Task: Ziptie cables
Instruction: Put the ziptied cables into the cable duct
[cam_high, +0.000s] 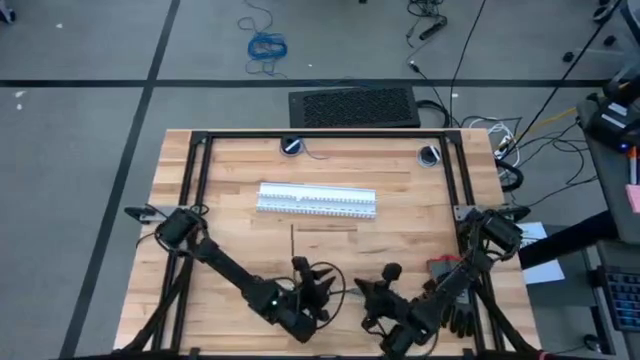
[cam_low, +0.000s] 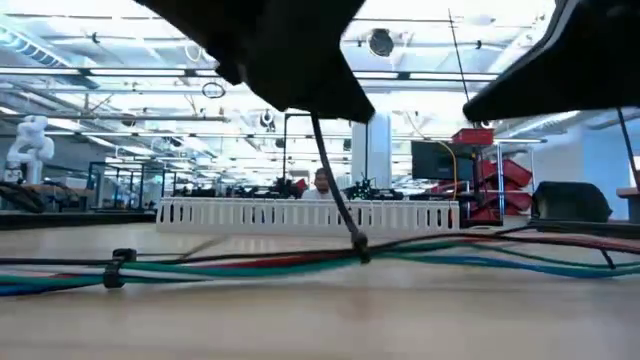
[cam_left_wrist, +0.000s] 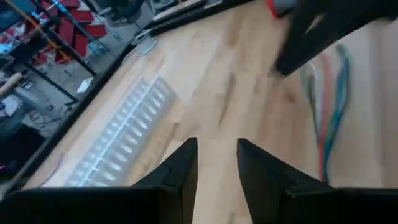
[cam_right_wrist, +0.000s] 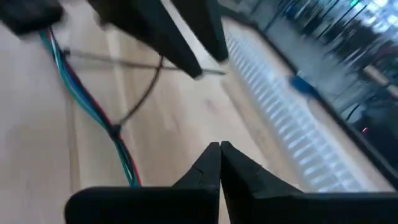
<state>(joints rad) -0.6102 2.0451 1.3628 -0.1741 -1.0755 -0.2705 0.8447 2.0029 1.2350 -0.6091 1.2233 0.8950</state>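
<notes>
Although one ziptie (cam_low: 117, 268) already seems cinched round the cables (cam_low: 250, 264), the job looks only part done. In the low view the cables lie along the near part of the table (cam_high: 400, 215) as a bundle of red, green and blue wires, with a second ziptie (cam_low: 338, 200) running down from above to a small knot on the bundle near its middle. Which arm holds that strip's upper end is hidden by the dark arms overhead.

The left tool (cam_left_wrist: 216, 163) hovers over bare wood with its fingers apart and nothing between them; the cables run just off to one side of it. The right tool (cam_right_wrist: 220, 163) has its fingers pressed together — I see nothing pinched between the tips — and points toward the white slotted strips (cam_high: 317, 200), with the bundle and a looped dark strip lying beside it. From above, both tools sit close together at the table's near edge.

The likely trouble is the loose strip: it is thin and springy, so if its tail is pulled at an angle the loop could slide along the bundle or drag the wires sideways. The two tools are also crowded — a careless reach might knock one against the other.
</notes>
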